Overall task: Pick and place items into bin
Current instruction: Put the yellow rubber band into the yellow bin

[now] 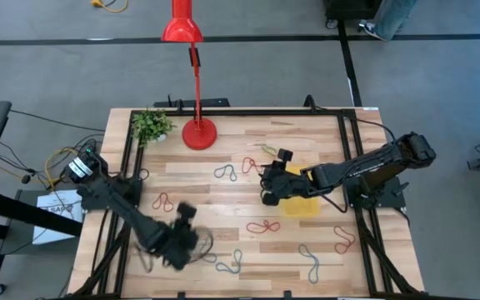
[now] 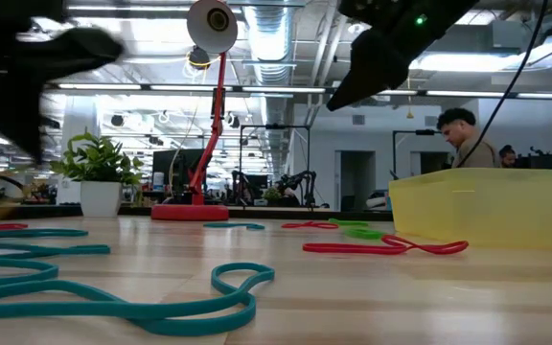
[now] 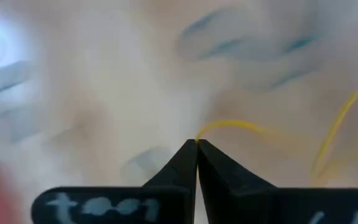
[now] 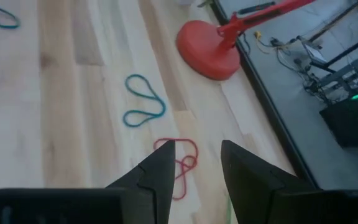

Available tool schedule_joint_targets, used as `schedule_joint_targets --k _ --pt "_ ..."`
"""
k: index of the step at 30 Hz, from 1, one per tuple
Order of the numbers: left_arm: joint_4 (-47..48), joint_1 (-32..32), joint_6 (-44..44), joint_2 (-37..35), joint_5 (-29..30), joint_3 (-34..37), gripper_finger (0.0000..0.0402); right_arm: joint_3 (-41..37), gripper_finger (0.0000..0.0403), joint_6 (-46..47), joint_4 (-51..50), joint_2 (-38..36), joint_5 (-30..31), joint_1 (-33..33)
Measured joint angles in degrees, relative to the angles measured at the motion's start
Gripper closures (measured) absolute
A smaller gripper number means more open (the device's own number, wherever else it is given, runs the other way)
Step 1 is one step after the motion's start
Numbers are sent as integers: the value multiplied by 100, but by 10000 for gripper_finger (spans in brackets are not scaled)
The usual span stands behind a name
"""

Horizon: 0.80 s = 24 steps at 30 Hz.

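Observation:
My left gripper (image 3: 197,144) is shut on a thin yellow loop (image 3: 247,126), over the near left part of the table, where the high view shows the left gripper (image 1: 182,240) only as a blur. My right gripper (image 4: 196,163) hangs open above a red loop (image 4: 184,163) lying flat on the wood, with nothing between its fingers. In the high view the right gripper (image 1: 273,177) stands just left of the yellow bin (image 1: 307,205). The bin (image 2: 487,206) rests on the table. More loops lie flat on the wood: blue (image 1: 226,172), red (image 1: 262,226) and red (image 1: 163,202). My left gripper pinches the yellow loop between its two fingertips (image 3: 185,163). A single strand (image 3: 211,128) comes out right at the tips and arcs away from them. Motion blur hides whether the rest of the loop is clear of the table.
A red lamp stands on its round base (image 1: 199,133) at the far middle, beside a small potted plant (image 1: 151,125). More loops lie near the front edge (image 1: 230,265), (image 1: 309,262) and at the right (image 1: 344,240). Black frame rails (image 1: 352,167) run along the table's sides.

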State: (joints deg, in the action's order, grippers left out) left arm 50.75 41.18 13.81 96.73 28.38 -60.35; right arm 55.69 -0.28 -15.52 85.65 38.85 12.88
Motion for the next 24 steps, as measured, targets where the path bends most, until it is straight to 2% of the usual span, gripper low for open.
schedule_joint_targets --k 3,6,10,15,20,24 --pt "647 -301 -413 0 1242 -293 401 -1 280 164 68 0 -1 -132" --pt "1027 -593 -863 0 2242 -430 401 1 280 438 298 0 -52 -246" --pt "950 -1158 -1372 -4 3360 -445 401 1 280 523 698 0 -730 -332" --pt "649 -1883 -1190 -4 3470 -447 401 -5 280 257 1519 353 -1463 -245" --pt "49 -2133 -1342 -9 3707 -433 402 -2 280 -465 2495 1039 -1443 -254" --pt "-331 -2099 -1825 -11 3640 -433 401 65 281 -817 3099 1386 -994 -360"
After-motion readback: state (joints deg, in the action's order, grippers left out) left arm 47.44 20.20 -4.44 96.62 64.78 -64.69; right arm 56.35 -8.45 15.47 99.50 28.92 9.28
